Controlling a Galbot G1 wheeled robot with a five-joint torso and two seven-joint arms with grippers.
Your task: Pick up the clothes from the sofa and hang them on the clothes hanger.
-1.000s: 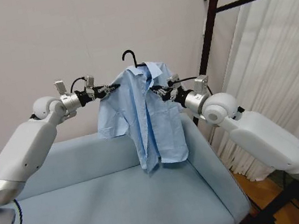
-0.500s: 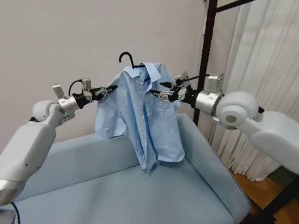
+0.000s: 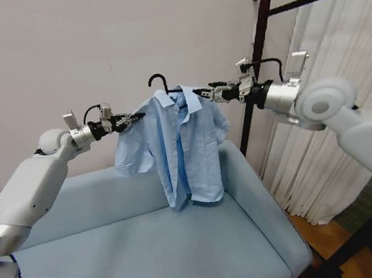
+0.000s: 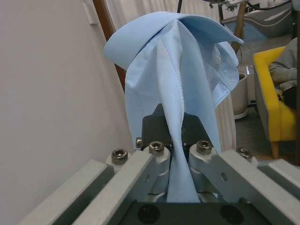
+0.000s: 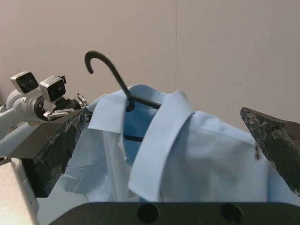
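Observation:
A light blue shirt (image 3: 180, 147) hangs on a black hanger (image 3: 156, 81) in the air above the back of the sofa (image 3: 121, 264). My left gripper (image 3: 132, 118) is shut on the shirt's shoulder end; in the left wrist view the blue cloth (image 4: 178, 61) is pinched in the left gripper (image 4: 171, 133). My right gripper (image 3: 201, 93) is at the shirt's other shoulder. In the right wrist view its fingers (image 5: 51, 150) stand wide apart, with the collar and shoulder of the shirt (image 5: 206, 154) and the hanger hook (image 5: 105, 68) beyond them.
A dark wooden clothes rack (image 3: 261, 33) stands to the right of the sofa, its bars running high across the upper right. White curtains (image 3: 348, 83) hang behind it. A plain wall is behind the shirt.
My right arm has risen and its gripper moved from the shirt's front up to its shoulder. The shirt and left gripper have shifted slightly left and down.

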